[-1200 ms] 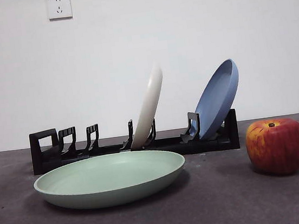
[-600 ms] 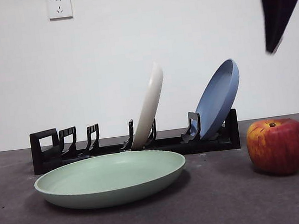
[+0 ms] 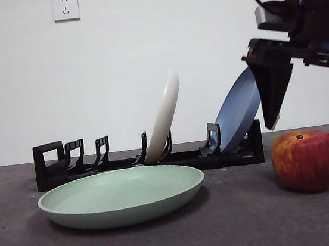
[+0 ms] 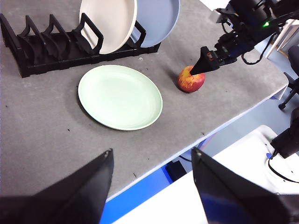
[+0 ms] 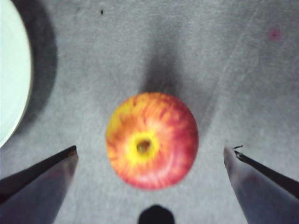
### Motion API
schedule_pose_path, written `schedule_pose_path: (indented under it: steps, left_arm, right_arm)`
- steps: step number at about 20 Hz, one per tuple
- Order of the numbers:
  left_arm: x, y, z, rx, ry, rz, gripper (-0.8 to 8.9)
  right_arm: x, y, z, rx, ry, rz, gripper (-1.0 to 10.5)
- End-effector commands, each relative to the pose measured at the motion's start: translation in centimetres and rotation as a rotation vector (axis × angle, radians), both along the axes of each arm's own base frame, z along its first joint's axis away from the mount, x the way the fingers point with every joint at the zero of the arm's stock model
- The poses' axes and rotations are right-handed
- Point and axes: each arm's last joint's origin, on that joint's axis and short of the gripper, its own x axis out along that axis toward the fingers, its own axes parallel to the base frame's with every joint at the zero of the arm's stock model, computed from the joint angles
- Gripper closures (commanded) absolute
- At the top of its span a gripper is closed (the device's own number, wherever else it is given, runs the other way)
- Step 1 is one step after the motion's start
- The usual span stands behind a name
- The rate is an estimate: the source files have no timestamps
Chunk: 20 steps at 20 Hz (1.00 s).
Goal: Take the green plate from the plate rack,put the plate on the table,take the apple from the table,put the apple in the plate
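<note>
Black right gripper (image 5: 150, 158) wide open above apple (image 5: 152, 140).

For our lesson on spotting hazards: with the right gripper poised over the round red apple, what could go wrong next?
1. The round red apple could roll off if one open jaw of the right gripper touches it first.
2. The leaning blue plate in the black plastic rack stands near the arm; a swing might knock it.

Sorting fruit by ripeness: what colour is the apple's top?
Yellow-orange around the stem, streaking to red on the apple; right wrist view.
</note>
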Motion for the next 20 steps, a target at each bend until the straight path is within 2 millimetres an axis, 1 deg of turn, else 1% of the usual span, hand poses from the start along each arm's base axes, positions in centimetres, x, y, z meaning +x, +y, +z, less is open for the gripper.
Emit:
schedule_pose_path:
  steps: [1,6,7,9,11,12,13,16,18,20]
  left_arm:
    - [0.0,0.1,0.0,-0.013,-0.004,0.009,5.34]
    - [0.0,0.1,0.0,-0.008,-0.011,0.027,5.34]
    - [0.0,0.1,0.0,-0.008,-0.011,0.027,5.34]
    - [0.0,0.1,0.0,-0.007,-0.011,0.027,5.34]
    - [0.0,0.1,0.0,-0.008,-0.011,0.027,5.34]
    - [0.0,0.1,0.0,-0.008,-0.011,0.027,5.34]
    - [0.0,0.1,0.0,-0.008,-0.011,0.027,5.34]
    - [0.0,0.1,0.0,-0.008,-0.011,0.027,5.34]
    - [0.0,0.1,0.0,-0.008,-0.011,0.027,5.34]
    - [0.0,0.1,0.0,-0.007,-0.011,0.027,5.34]
  right_arm:
    - [0.2,0.4,-0.9,-0.008,0.015,0.022,3.5]
    - [0.9,1.2,-2.5,-0.029,0.052,0.037,3.6]
    - [1.0,1.2,-2.8,-0.033,0.063,0.037,3.9]
    - [1.1,1.3,-3.2,-0.038,0.075,0.036,5.7]
    - [1.2,1.3,-3.3,-0.053,0.067,0.031,8.6]
    - [1.3,1.3,-3.3,-0.068,0.051,0.032,9.7]
    - [1.4,1.3,-3.2,-0.071,0.042,0.030,9.6]
    - [1.5,1.4,-2.7,-0.066,0.044,0.032,9.6]
    - [1.7,1.6,-1.9,-0.028,0.066,0.050,9.6]
    - [2.0,2.0,-0.5,0.047,0.088,0.091,9.6]
